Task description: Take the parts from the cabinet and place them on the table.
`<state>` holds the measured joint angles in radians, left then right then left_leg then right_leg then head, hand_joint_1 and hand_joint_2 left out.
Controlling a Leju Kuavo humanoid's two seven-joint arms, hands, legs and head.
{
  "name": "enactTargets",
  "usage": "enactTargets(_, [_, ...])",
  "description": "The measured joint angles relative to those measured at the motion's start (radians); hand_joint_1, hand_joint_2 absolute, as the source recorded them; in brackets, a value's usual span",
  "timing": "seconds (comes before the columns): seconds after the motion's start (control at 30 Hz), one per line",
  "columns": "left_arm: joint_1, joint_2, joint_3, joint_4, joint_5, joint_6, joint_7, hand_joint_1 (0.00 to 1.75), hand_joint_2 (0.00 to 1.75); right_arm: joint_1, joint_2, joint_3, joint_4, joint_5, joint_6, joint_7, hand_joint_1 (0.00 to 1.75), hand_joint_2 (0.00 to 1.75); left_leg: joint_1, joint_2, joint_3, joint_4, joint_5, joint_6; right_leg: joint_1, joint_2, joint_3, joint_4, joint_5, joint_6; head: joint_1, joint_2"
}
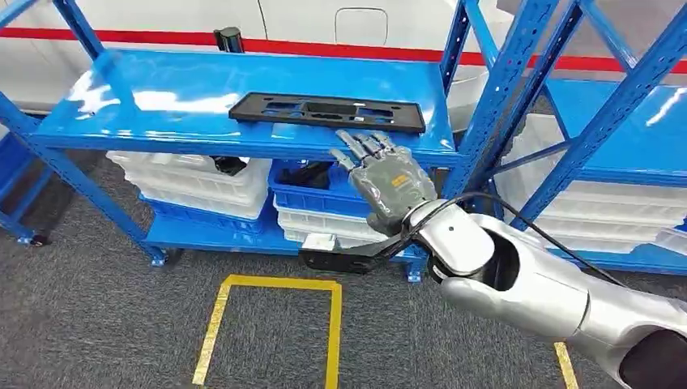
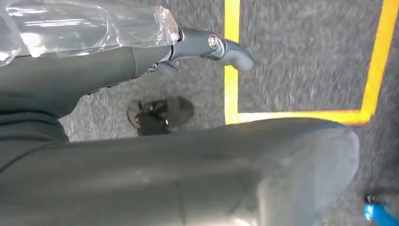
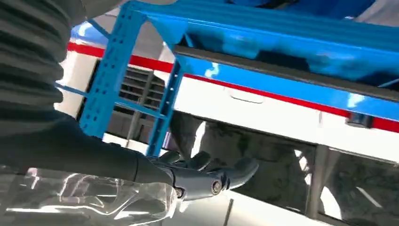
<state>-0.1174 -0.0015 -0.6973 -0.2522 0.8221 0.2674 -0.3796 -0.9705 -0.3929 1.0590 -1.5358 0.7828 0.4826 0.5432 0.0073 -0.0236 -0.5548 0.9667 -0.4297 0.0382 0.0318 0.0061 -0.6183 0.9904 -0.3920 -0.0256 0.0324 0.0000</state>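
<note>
At the blue shelf's (image 1: pixel 243 81) front edge, right hand (image 1: pixel 389 182) hovers, fingers (image 1: pixel 364 146) spread, near the black part (image 1: pixel 324 111).

The robot's silver right arm (image 1: pixel 518 279) reaches forward from the lower right of the head view, a black cable looped past its wrist. Its right hand (image 1: pixel 387 180) is raised with the back facing the camera, fingers (image 1: pixel 362 146) apart and extended, holding nothing. In the right wrist view the same hand's thumb (image 3: pixel 221 175) and dark fingers lie stretched out, empty. The left hand (image 2: pixel 207 47) hangs low, its thumb extended in the left wrist view; the state of its other fingers cannot be told.
</note>
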Motion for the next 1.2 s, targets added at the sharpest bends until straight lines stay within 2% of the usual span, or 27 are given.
enactTargets(0.03, [0.000, -0.003, 0.000, 0.000, 0.000, 0.000, 0.002, 0.00, 0.00, 0.001, 0.000, -0.002, 0.001, 0.000, -0.002, 0.001, 0.00, 1.75, -0.008, 0.000, -0.002, 0.000, -0.003, -0.002, 0.004, -0.004, 0.014, -0.021, -0.015, -0.013, -0.002, 0.000])
enactTargets(0.13, [0.000, -0.003, -0.002, 0.000, -0.001, 0.000, 0.008, 0.00, 0.00, -0.002, 0.001, -0.004, 0.004, -0.006, -0.003, 0.003, 0.00, 1.75, -0.002, 0.002, 0.002, -0.009, -0.006, -0.009, 0.011, -0.008, 0.016, -0.033, -0.012, -0.010, 0.000, 0.000])
enactTargets(0.17, [-0.003, -0.002, -0.003, 0.000, -0.001, 0.000, 0.010, 0.00, 0.00, -0.002, 0.002, -0.013, 0.009, -0.005, -0.003, 0.024, 0.00, 1.75, -0.004, 0.007, -0.054, 0.120, -0.082, -0.024, -0.011, -0.013, 0.042, -0.067, -0.004, 0.000, -0.004, 0.000])
enactTargets(0.2, [0.001, 0.002, -0.003, 0.002, 0.001, 0.001, 0.011, 0.00, 0.00, 0.016, 0.002, -0.013, 0.022, 0.005, -0.006, 0.054, 0.00, 1.75, 0.003, 0.008, -0.168, 0.318, -0.133, -0.039, -0.013, -0.012, 0.048, -0.066, -0.012, 0.003, -0.005, 0.000])
enactTargets(0.23, [0.001, 0.004, -0.003, 0.004, 0.001, 0.001, 0.012, 0.00, 0.00, 0.024, 0.001, -0.020, 0.032, 0.023, -0.015, 0.068, 0.00, 1.75, 0.011, 0.014, -0.109, 0.160, -0.022, -0.054, -0.018, -0.011, 0.063, -0.062, -0.025, 0.013, -0.006, 0.000])
enactTargets(0.27, [0.001, 0.004, -0.003, 0.004, 0.001, 0.001, 0.014, 0.00, 0.00, 0.027, 0.001, -0.033, 0.041, 0.036, -0.024, 0.071, 0.00, 1.75, 0.016, 0.020, -0.046, 0.004, 0.043, -0.057, -0.020, -0.011, 0.070, -0.054, -0.038, 0.024, -0.006, 0.000])
enactTargets(0.3, [0.003, 0.005, -0.003, 0.004, 0.000, 0.002, 0.021, 0.00, 0.00, 0.042, -0.009, -0.062, 0.057, 0.054, -0.033, 0.075, 0.00, 1.75, 0.004, 0.017, -0.029, -0.011, 0.029, -0.024, -0.014, -0.009, 0.066, -0.049, -0.045, 0.035, -0.006, 0.000])
enactTargets(0.37, [0.002, 0.004, -0.003, 0.004, -0.001, 0.002, 0.021, 0.00, 0.00, 0.048, -0.016, -0.076, 0.062, 0.058, -0.034, 0.077, 0.00, 1.75, 0.011, 0.017, -0.022, -0.017, 0.031, -0.011, -0.018, -0.009, 0.065, -0.041, -0.058, 0.045, -0.007, 0.000])
enactTargets(0.4, [0.000, 0.006, -0.003, 0.004, -0.001, 0.003, 0.022, 0.00, 0.00, 0.050, -0.020, -0.088, 0.064, 0.061, -0.035, 0.077, 0.00, 1.75, 0.012, 0.016, -0.017, -0.017, 0.028, -0.005, -0.020, -0.008, 0.052, -0.003, -0.076, 0.053, -0.005, 0.000])
enactTargets(0.43, [0.000, 0.007, -0.003, 0.004, -0.003, 0.005, 0.026, 0.00, 0.00, 0.052, -0.024, -0.097, 0.067, 0.065, -0.035, 0.077, 0.00, 1.75, 0.012, 0.016, -0.013, -0.017, 0.025, 0.001, -0.024, -0.008, 0.018, 0.067, -0.109, 0.059, -0.003, 0.000])
enactTargets(0.5, [0.000, 0.007, -0.003, 0.004, -0.005, 0.005, 0.030, 0.00, 0.00, 0.071, -0.032, -0.109, 0.075, 0.067, -0.040, 0.079, 0.00, 1.75, 0.012, 0.016, -0.006, -0.017, 0.019, 0.006, -0.031, -0.008, -0.080, 0.246, -0.172, 0.069, -0.003, 0.000])
enactTargets(0.53, [0.002, 0.007, -0.003, 0.004, -0.005, 0.005, 0.030, 0.00, 0.00, 0.084, -0.037, -0.113, 0.077, 0.068, -0.041, 0.079, 0.00, 1.75, 0.012, 0.016, -0.003, -0.017, 0.016, 0.007, -0.034, -0.008, -0.117, 0.300, -0.177, 0.072, -0.003, 0.000])
enactTargets(0.57, [0.002, 0.007, -0.003, 0.004, -0.006, 0.005, 0.030, 0.00, 0.00, 0.094, -0.041, -0.118, 0.080, 0.069, -0.042, 0.080, 0.00, 1.75, 0.013, 0.016, 0.002, -0.017, 0.012, 0.006, -0.039, -0.008, -0.126, 0.292, -0.153, 0.073, -0.003, 0.000])
enactTargets(0.6, [0.002, 0.007, -0.003, 0.004, -0.008, 0.005, 0.030, 0.00, 0.00, 0.098, -0.045, -0.123, 0.082, 0.069, -0.043, 0.080, 0.00, 1.75, 0.013, 0.015, 0.006, -0.017, 0.009, 0.004, -0.041, -0.008, -0.110, 0.246, -0.119, 0.072, -0.003, 0.000])
enactTargets(0.67, [0.001, 0.007, -0.003, 0.004, -0.010, 0.005, 0.031, 0.00, 0.00, 0.100, -0.050, -0.139, 0.084, 0.070, -0.045, 0.080, 0.00, 1.75, 0.013, 0.013, 0.021, -0.017, -0.001, -0.002, -0.043, -0.008, -0.022, 0.047, -0.012, 0.069, -0.003, 0.000])
enactTargets(0.7, [0.000, 0.007, -0.003, 0.004, -0.011, 0.005, 0.031, 0.00, 0.00, 0.100, -0.053, -0.147, 0.085, 0.072, -0.045, 0.080, 0.00, 1.75, 0.012, 0.012, 0.023, -0.018, -0.006, -0.008, -0.042, -0.008, 0.009, -0.026, 0.002, 0.066, -0.003, 0.000])
enactTargets(0.73, [-0.002, 0.006, -0.003, 0.004, -0.011, 0.005, 0.032, 0.00, 0.00, 0.101, -0.055, -0.153, 0.087, 0.073, -0.047, 0.080, 0.00, 1.75, 0.007, 0.011, 0.021, -0.015, -0.010, -0.015, -0.033, -0.007, 0.015, -0.033, -0.004, 0.063, -0.003, 0.000])
enactTargets(0.83, [0.000, 0.007, -0.003, 0.004, -0.011, 0.004, 0.033, 0.00, 0.00, 0.113, -0.059, -0.167, 0.091, 0.074, -0.047, 0.080, 0.00, 1.75, 0.011, 0.012, 0.025, -0.025, -0.013, -0.029, -0.029, -0.006, 0.011, -0.030, -0.010, 0.048, -0.004, 0.000])
enactTargets(0.87, [-0.001, 0.007, -0.003, 0.004, -0.011, 0.004, 0.033, 0.00, 0.00, 0.114, -0.061, -0.170, 0.092, 0.074, -0.047, 0.080, 0.00, 1.75, 0.013, 0.013, 0.023, -0.020, -0.021, -0.035, -0.036, -0.006, 0.017, -0.040, -0.005, 0.039, -0.003, 0.000])
enactTargets(0.9, [-0.001, 0.006, -0.004, 0.004, -0.011, 0.005, 0.033, 0.00, 0.00, 0.114, -0.061, -0.175, 0.092, 0.075, -0.047, 0.080, 0.00, 1.75, 0.012, 0.015, 0.013, 0.005, -0.036, -0.036, -0.036, -0.006, 0.021, -0.040, -0.008, 0.035, -0.005, 0.000])
enactTargets(0.93, [-0.002, 0.006, -0.004, 0.004, -0.012, 0.001, 0.033, 0.00, 0.00, 0.115, -0.062, -0.181, 0.093, 0.075, -0.047, 0.080, 0.00, 1.75, 0.013, 0.016, -0.022, 0.077, -0.073, -0.037, -0.036, -0.007, 0.023, -0.040, -0.011, 0.028, -0.007, 0.000])
enactTargets(1.0, [0.001, 0.007, -0.004, 0.004, -0.011, 0.001, 0.034, 0.00, 0.00, 0.122, -0.062, -0.183, 0.094, 0.074, -0.047, 0.080, 0.00, 1.75, 0.011, 0.016, -0.115, 0.252, -0.138, -0.039, -0.031, -0.007, 0.025, -0.039, -0.016, 0.022, -0.008, 0.000])
enactTargets(1.03, [0.002, 0.007, -0.004, 0.005, -0.011, 0.001, 0.035, 0.00, 0.00, 0.129, -0.062, -0.184, 0.094, 0.074, -0.047, 0.080, 0.00, 1.75, 0.011, 0.016, -0.154, 0.317, -0.149, -0.040, -0.029, -0.007, 0.028, -0.039, -0.018, 0.019, -0.008, 0.000])
enactTargets(1.07, [0.002, 0.007, -0.004, 0.005, -0.011, 0.001, 0.036, 0.00, 0.00, 0.135, -0.062, -0.184, 0.095, 0.072, -0.047, 0.080, 0.00, 1.75, 0.011, 0.016, -0.170, 0.324, -0.133, -0.041, -0.027, -0.006, 0.032, -0.039, -0.022, 0.019, -0.008, 0.000])
enactTargets(1.1, [0.002, 0.007, -0.004, 0.005, -0.011, 0.001, 0.037, 0.00, 0.00, 0.138, -0.062, -0.185, 0.096, 0.071, -0.047, 0.080, 0.00, 1.75, 0.011, 0.016, -0.159, 0.287, -0.101, -0.041, -0.027, -0.005, 0.037, -0.039, -0.025, 0.019, -0.008, 0.000])
enactTargets(1.17, [0.002, 0.008, -0.004, 0.005, -0.012, 0.001, 0.039, 0.00, 0.00, 0.138, -0.061, -0.186, 0.096, 0.067, -0.047, 0.080, 0.00, 1.75, 0.011, 0.017, -0.085, 0.107, 0.000, -0.038, -0.027, -0.005, 0.053, -0.039, -0.036, 0.023, -0.008, 0.000])
enactTargets(1.2, [0.002, 0.008, -0.004, 0.005, -0.012, 0.001, 0.040, 0.00, 0.00, 0.138, -0.061, -0.187, 0.097, 0.066, -0.047, 0.080, 0.00, 1.75, 0.011, 0.019, -0.047, 0.016, 0.040, -0.033, -0.027, -0.005, 0.059, -0.039, -0.041, 0.027, -0.008, 0.000])
